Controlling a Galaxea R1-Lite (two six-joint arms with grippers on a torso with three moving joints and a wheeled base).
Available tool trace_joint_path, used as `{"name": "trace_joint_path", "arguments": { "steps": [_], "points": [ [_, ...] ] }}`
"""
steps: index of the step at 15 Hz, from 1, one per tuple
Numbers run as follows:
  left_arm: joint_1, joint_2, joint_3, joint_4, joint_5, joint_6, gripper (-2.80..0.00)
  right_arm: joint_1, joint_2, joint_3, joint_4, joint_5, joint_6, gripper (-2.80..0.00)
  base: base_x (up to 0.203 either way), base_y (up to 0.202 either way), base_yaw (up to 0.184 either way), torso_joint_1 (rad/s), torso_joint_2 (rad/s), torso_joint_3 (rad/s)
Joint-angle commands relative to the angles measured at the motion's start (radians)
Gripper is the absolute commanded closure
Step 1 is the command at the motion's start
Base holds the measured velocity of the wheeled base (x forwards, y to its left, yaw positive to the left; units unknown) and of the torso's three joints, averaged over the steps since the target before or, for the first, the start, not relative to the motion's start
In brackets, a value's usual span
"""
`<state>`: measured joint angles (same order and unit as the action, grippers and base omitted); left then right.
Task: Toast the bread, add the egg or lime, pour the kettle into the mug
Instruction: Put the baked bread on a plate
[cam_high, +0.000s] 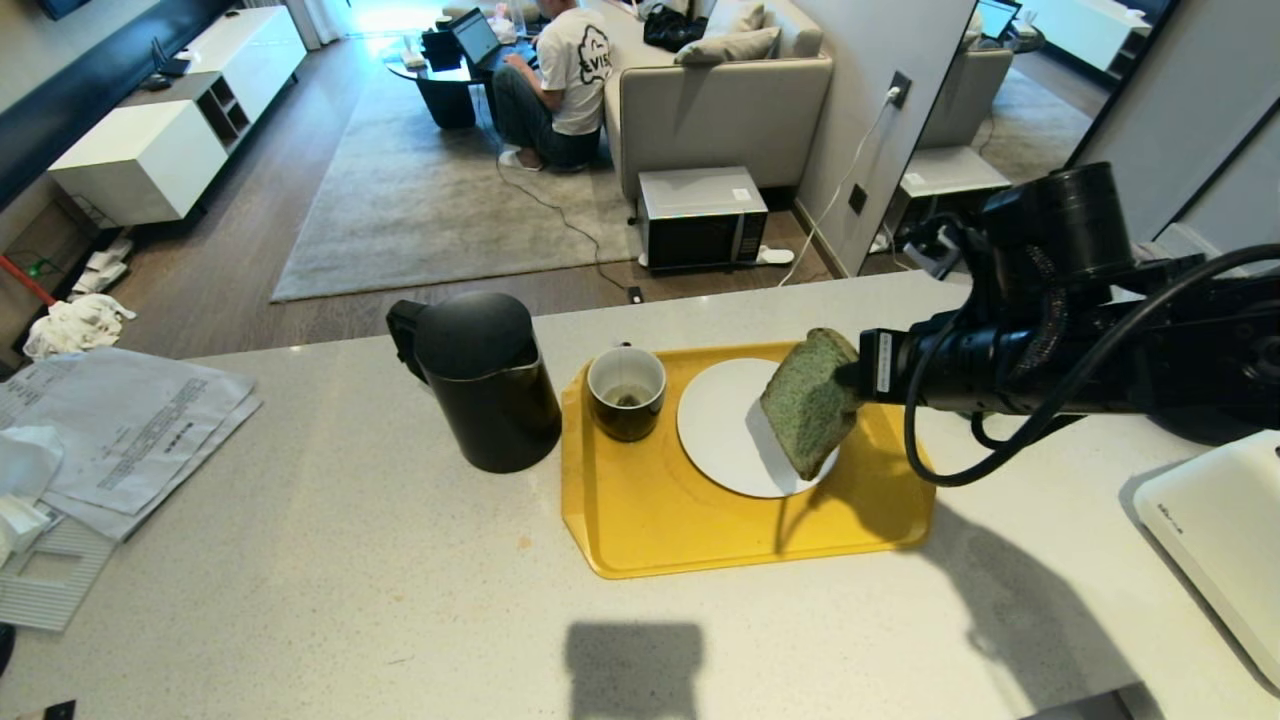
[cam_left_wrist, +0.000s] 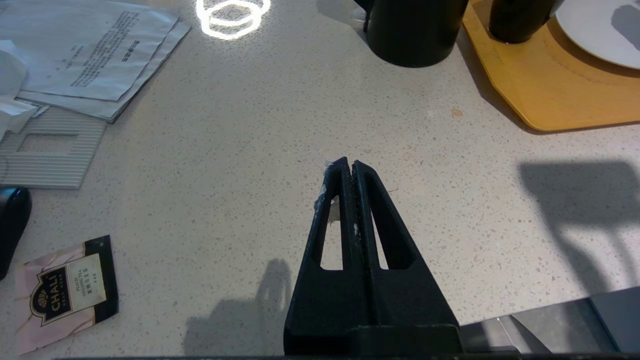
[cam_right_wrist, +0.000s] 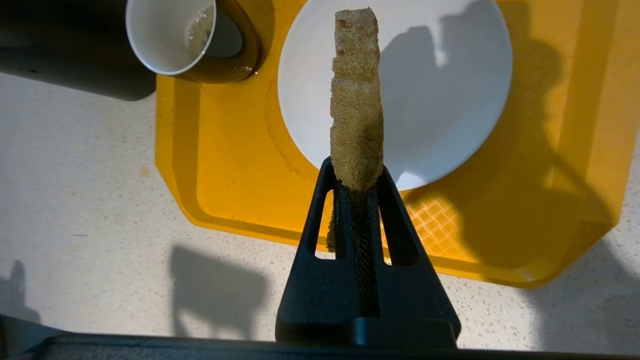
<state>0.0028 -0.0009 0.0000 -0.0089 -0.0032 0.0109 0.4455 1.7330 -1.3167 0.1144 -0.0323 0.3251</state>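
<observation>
Bread (cam_high: 812, 400), a thick slice with green crumb and a brown crust, hung in the air over the round white plate (cam_high: 725, 430), not touching it. The right gripper (cam_right_wrist: 356, 182) pinched the slice by one edge, its two black fingers pressed against both sides. The plate sat on a yellow plastic tray (cam_high: 660, 520) on the pale speckled table (cam_high: 350, 560). A small dark mug (cam_high: 627, 393) with a white inside stood on the tray just beside the plate. The tall black kettle (cam_high: 485, 380) stood on the table, right next to the tray's edge near the mug. The left gripper (cam_left_wrist: 348, 167) hung low over a bare part of the table, pressed together with nothing in it. Some printed papers (cam_high: 130, 420) lay well apart from the tray, on the robot's left. A small tea packet (cam_left_wrist: 65, 290) lay on the table near the left gripper.
</observation>
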Motion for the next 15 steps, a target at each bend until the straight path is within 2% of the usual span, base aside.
{"name": "trace_joint_path", "arguments": {
  "steps": [1,4,7,15],
  "points": [
    [0.000,-0.001,0.000,0.000,0.000,0.000,0.00,0.047,0.103,-0.045,0.005,-0.051,0.002,0.00,0.000,0.000,0.000,0.000,0.00,0.000],
    [0.000,-0.001,0.000,0.000,0.000,0.000,0.00,0.093,0.169,-0.104,0.019,-0.119,0.000,0.00,0.000,0.000,0.000,0.000,0.00,0.000],
    [0.000,-0.001,-0.001,0.000,0.000,0.000,0.00,0.105,0.194,-0.158,0.075,-0.123,0.002,0.00,0.000,0.000,0.000,0.000,0.00,0.000],
    [0.000,-0.001,0.000,0.000,0.000,0.000,0.00,0.104,0.259,-0.271,0.076,-0.135,0.000,0.00,0.000,0.000,0.000,0.000,0.00,0.000]
  ]
}}
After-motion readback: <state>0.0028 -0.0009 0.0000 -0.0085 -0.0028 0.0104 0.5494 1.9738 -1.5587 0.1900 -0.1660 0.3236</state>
